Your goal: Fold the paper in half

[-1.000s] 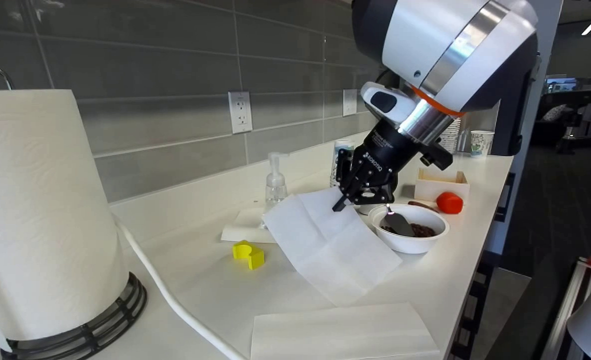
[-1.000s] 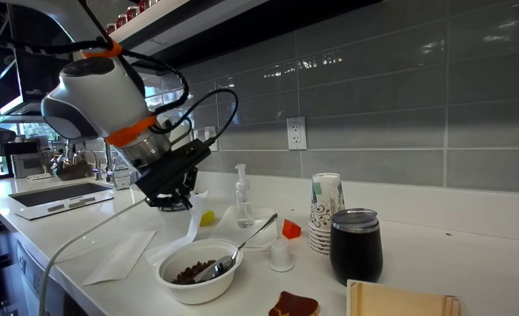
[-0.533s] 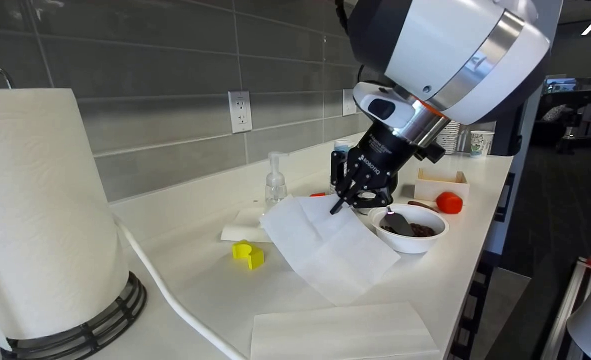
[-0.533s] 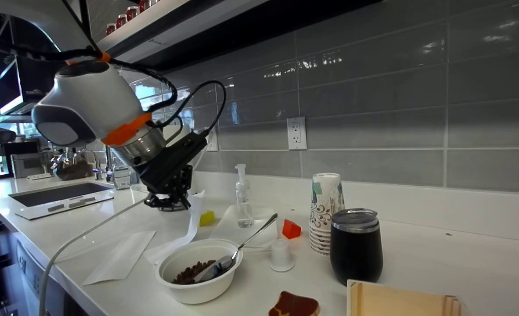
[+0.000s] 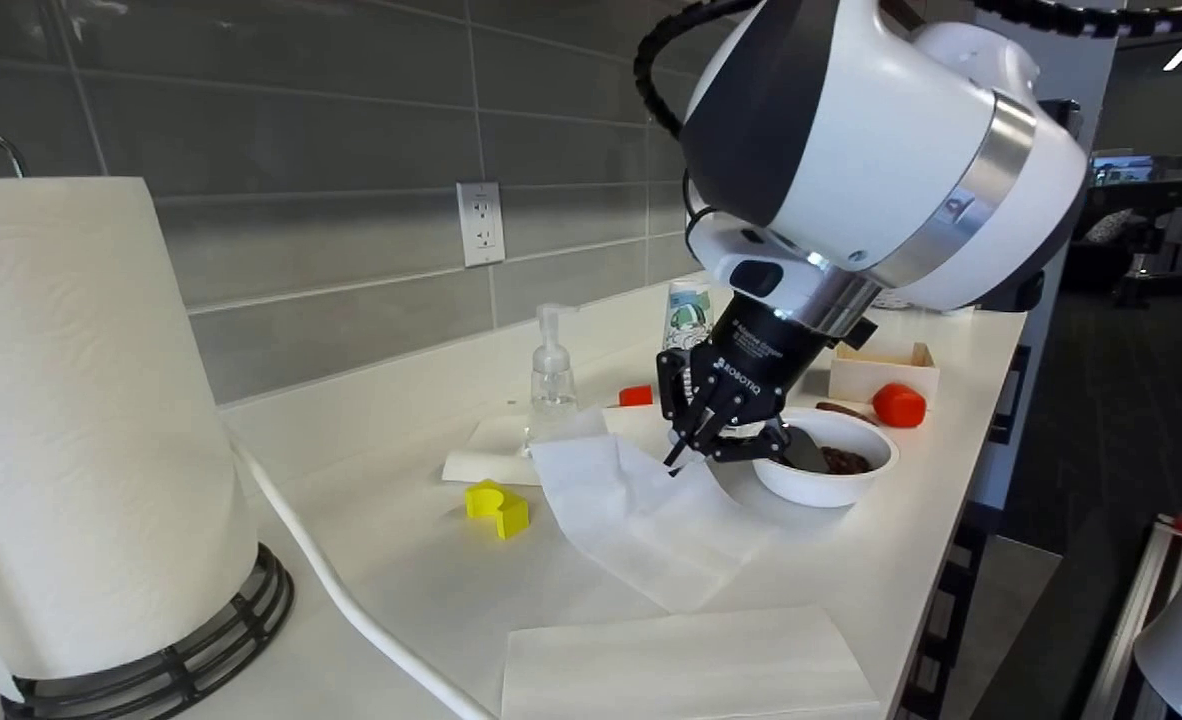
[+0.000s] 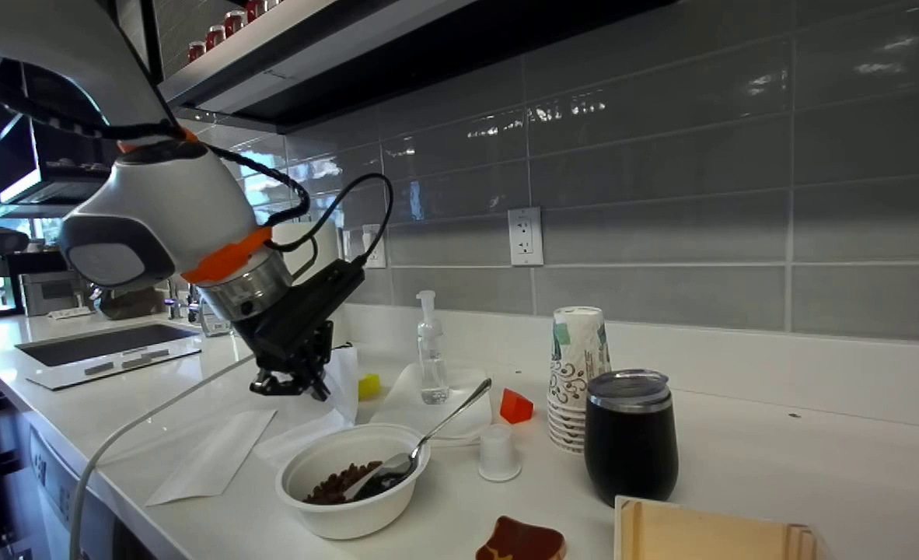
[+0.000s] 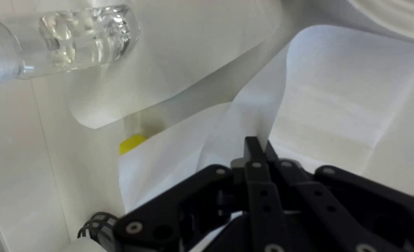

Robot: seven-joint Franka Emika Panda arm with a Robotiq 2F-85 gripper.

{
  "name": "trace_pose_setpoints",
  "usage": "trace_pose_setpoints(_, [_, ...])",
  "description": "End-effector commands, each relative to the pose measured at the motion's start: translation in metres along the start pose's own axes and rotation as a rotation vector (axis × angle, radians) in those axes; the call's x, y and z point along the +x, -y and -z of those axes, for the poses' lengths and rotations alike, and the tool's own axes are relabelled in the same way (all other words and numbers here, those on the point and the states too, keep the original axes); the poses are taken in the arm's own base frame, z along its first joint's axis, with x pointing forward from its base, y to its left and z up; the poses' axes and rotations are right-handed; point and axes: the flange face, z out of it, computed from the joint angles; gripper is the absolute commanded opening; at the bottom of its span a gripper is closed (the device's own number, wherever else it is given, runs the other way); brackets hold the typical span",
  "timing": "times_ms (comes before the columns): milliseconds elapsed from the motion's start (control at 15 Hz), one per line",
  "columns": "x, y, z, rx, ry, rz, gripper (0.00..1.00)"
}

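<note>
Tool (image 7: 262, 148) clamped on the paper (image 5: 641, 520)

Jaws stand together, with part of the paper pinched between their tips. The paper hangs from the tool, and its lower portion lies on the bench (image 5: 381, 530) beneath. Near the tool, a white bowl (image 6: 382, 515) on the bench contains brown pieces (image 6: 343, 481) and a spoon (image 6: 405, 463). A yellow block (image 5: 511, 516) sits past the paper's edge from the tool; the wrist view shows it partly hidden. A pump bottle (image 6: 431, 350) stands upright, also near the tool. Farther from the tool, a flat white sheet (image 5: 691, 660) lies just beside the paper. Well apart from the tool stand a paper-towel roll (image 5: 71, 430) and a black tumbler (image 6: 632, 447).
</note>
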Motion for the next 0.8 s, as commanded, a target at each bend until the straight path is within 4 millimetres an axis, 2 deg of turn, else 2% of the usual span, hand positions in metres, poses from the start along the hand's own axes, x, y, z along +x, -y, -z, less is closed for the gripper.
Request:
trace_pose_setpoints(0, [0.003, 0.004, -0.013, 0.034, 0.009, 0.117, 0.00])
trace_pose_setpoints(733, [0.008, 0.003, -0.044, 0.091, -0.003, 0.380, 0.00])
